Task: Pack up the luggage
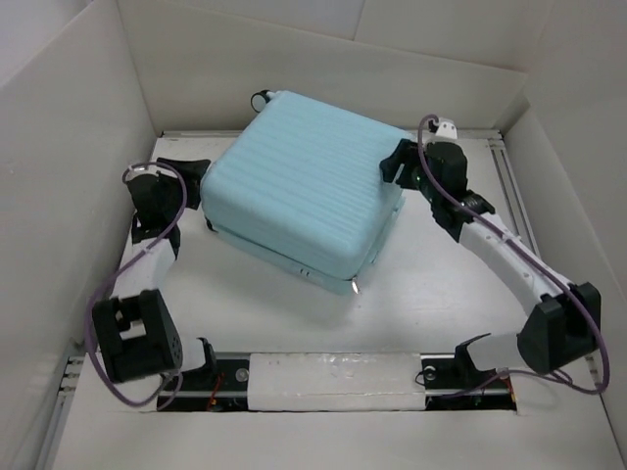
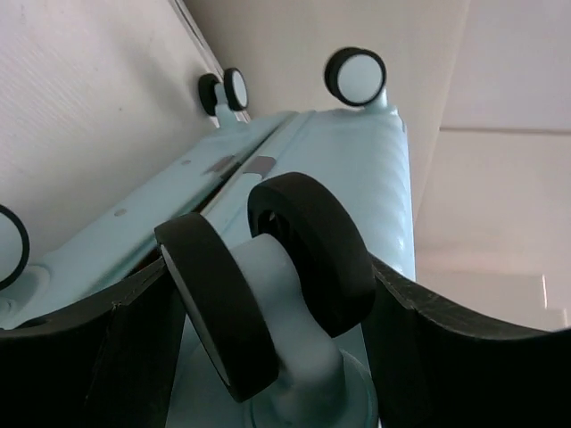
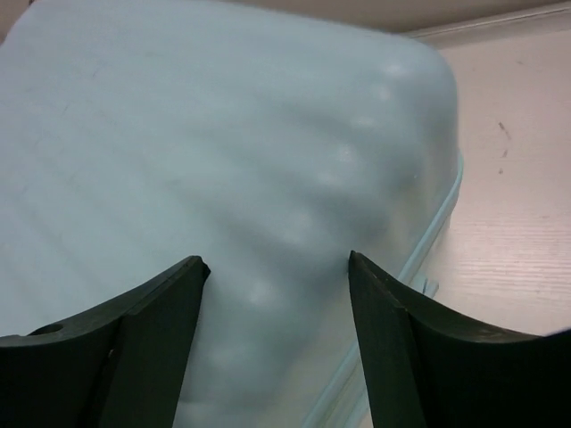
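Observation:
The luggage (image 1: 304,191) lies flat and closed in the middle of the table, ribbed aqua shell up. My left gripper (image 1: 196,181) is at its left end. In the left wrist view the left gripper (image 2: 268,267) is shut on a twin black caster wheel (image 2: 312,250), one finger against each side of it; the luggage (image 2: 357,152) runs away behind, with two more wheels (image 2: 357,76) at its far end. My right gripper (image 1: 397,162) rests over the lid's right back corner. In the right wrist view the right gripper (image 3: 277,259) is open, its fingers spread over the shell of the luggage (image 3: 223,116).
White walls close in the table (image 1: 431,284) on the left, back and right. A metal rail (image 1: 514,196) runs along the right side. One caster wheel (image 1: 263,99) sticks out at the luggage's back corner near the rear wall.

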{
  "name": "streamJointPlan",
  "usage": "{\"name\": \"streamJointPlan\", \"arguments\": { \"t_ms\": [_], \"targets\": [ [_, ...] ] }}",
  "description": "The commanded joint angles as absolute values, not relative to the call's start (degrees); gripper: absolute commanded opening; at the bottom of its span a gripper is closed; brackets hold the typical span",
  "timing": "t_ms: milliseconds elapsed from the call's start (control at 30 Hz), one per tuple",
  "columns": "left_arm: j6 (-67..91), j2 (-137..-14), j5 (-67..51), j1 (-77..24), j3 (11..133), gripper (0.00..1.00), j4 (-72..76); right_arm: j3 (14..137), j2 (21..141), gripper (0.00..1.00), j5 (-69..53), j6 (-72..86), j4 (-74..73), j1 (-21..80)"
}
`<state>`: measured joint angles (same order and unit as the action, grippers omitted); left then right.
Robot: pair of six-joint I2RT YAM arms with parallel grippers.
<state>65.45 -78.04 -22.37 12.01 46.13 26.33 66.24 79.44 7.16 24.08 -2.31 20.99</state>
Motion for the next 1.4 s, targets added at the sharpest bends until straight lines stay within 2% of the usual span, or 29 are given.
{"name": "streamJointPlan", "arguments": {
  "t_ms": [0,100,133,233,267,300,367,433,467,500,667,1000,1367],
  "targets": [
    [52.1,-67.8,-29.2,7.4,46.0,0.00,28.2,63.7,70.3,0.71,-11.1,22.8,-7.8,25.8],
    [50.5,-63.8,-29.2,7.4,44.6,0.00,23.6,54.4,56.9,0.74,-9.0,22.9,-7.8,28.1],
    [50.4,-62.2,-30.0,7.9,44.6,0.00,22.1,48.1,49.6,0.71,-7.2,24.9,-7.8,28.6],
    [47.3,-60.8,-30.0,7.9,46.4,0.00,18.4,37.7,39.3,0.51,-7.7,27.3,-7.2,30.2],
    [46.5,-60.8,-30.0,7.9,47.7,0.00,15.6,30.5,36.2,0.23,-7.7,28.9,-7.2,31.0],
    [46.0,-60.8,-30.0,7.9,47.7,0.00,14.8,26.7,30.5,0.13,-8.4,31.8,-4.7,33.0],
    [44.7,-60.3,-30.0,7.9,47.2,0.00,13.7,17.0,25.3,0.07,-9.2,34.0,-1.4,35.3],
    [44.0,-60.3,-28.5,7.9,45.1,0.00,13.1,13.8,19.4,0.10,-5.9,36.4,-3.3,38.5],
    [44.0,-59.8,-27.9,7.9,44.3,0.00,13.1,12.5,17.8,0.16,-3.9,36.4,-4.5,39.3],
    [44.0,-59.8,-27.9,7.9,42.6,0.00,13.1,12.5,15.4,0.29,-3.0,36.4,-5.6,40.1],
    [43.3,-59.9,-28.5,7.9,41.2,0.00,14.2,12.5,15.9,0.47,0.1,35.6,-9.4,43.8],
    [42.0,-59.9,-30.8,7.9,40.2,0.00,14.6,19.6,35.9,0.50,8.6,27.7,-3.6,50.1],
    [42.0,-60.5,-30.8,7.9,41.7,0.00,14.6,21.6,36.7,0.52,12.0,23.5,-1.2,50.6]
  ]
}}
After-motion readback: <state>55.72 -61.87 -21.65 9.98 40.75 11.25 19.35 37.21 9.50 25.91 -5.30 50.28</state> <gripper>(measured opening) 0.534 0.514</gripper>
